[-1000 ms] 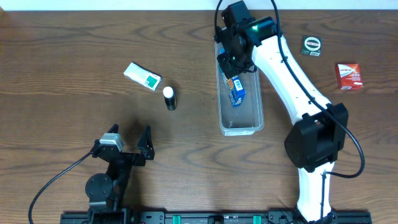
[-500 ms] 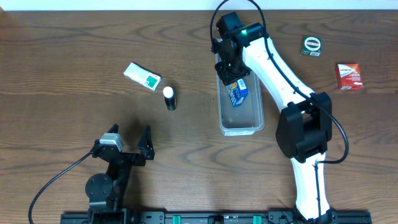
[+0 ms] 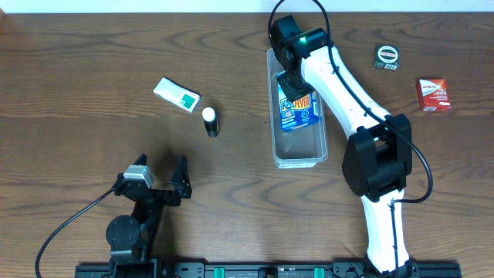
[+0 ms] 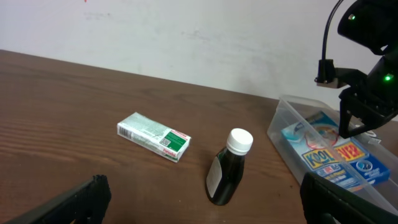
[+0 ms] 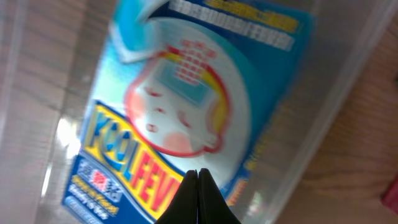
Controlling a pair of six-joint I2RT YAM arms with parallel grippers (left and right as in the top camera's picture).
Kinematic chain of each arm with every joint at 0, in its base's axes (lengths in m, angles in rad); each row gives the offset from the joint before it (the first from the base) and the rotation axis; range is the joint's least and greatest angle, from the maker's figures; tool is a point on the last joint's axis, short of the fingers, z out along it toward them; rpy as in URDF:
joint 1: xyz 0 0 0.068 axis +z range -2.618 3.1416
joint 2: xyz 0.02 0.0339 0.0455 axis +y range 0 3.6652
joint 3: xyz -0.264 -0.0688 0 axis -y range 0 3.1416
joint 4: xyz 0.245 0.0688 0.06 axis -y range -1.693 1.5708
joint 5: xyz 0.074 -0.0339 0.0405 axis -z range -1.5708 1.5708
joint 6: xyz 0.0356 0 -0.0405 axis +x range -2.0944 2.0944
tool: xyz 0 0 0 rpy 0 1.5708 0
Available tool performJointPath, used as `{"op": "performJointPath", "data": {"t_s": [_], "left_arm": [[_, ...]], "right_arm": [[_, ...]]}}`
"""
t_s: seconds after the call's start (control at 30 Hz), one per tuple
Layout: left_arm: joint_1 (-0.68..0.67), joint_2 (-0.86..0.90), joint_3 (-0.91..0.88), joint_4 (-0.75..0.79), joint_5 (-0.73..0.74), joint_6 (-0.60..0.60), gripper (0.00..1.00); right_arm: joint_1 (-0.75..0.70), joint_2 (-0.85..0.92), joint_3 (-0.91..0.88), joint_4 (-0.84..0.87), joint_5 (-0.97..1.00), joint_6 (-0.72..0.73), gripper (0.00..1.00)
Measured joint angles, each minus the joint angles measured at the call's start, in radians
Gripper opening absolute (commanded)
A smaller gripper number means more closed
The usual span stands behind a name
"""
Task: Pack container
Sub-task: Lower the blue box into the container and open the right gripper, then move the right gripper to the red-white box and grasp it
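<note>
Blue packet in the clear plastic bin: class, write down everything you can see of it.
The flat blue packet, glossy, shows a pink-and-white cartoon face and yellow-red KOOL FEVER lettering. It lies face up, lengthwise, around the middle of the clear rectangular plastic bin. The shut right gripper hangs over it, pinching nothing; contact cannot be told.

The brown table (image 3: 77, 116) shows matt wood grain. The long clear container (image 3: 299, 148) is smooth, transparent plastic. The blue printed packet (image 5: 186, 106) inside it looks glossy. The small dark bottle (image 4: 224, 177) shines, while the green-and-white box (image 4: 153, 136) looks like matt card.
</note>
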Motion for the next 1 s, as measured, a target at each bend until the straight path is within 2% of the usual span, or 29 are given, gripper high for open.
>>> {"op": "performJointPath", "data": {"t_s": [0.47, 0.57, 0.63, 0.7, 0.77, 0.9, 1.0], "left_arm": [[0.000, 0.000, 0.000, 0.000, 0.000, 0.000, 0.98], [0.000, 0.000, 0.000, 0.000, 0.000, 0.000, 0.98], [0.000, 0.000, 0.000, 0.000, 0.000, 0.000, 0.98], [0.000, 0.000, 0.000, 0.000, 0.000, 0.000, 0.98], [0.000, 0.000, 0.000, 0.000, 0.000, 0.000, 0.98], [0.000, 0.000, 0.000, 0.000, 0.000, 0.000, 0.98], [0.000, 0.000, 0.000, 0.000, 0.000, 0.000, 0.98]], "right_arm": [[0.000, 0.000, 0.000, -0.027, 0.056, 0.079, 0.03], [-0.003, -0.002, 0.014, -0.051, 0.067, 0.116, 0.15], [-0.012, -0.012, 0.037, -0.053, 0.076, 0.136, 0.41], [-0.031, -0.038, 0.060, -0.048, 0.076, 0.146, 0.63], [-0.076, -0.093, 0.084, -0.042, 0.077, 0.152, 0.77], [-0.203, -0.196, 0.116, -0.044, 0.062, 0.111, 0.85], [-0.354, -0.245, 0.134, -0.091, 0.012, 0.025, 0.89]]}}
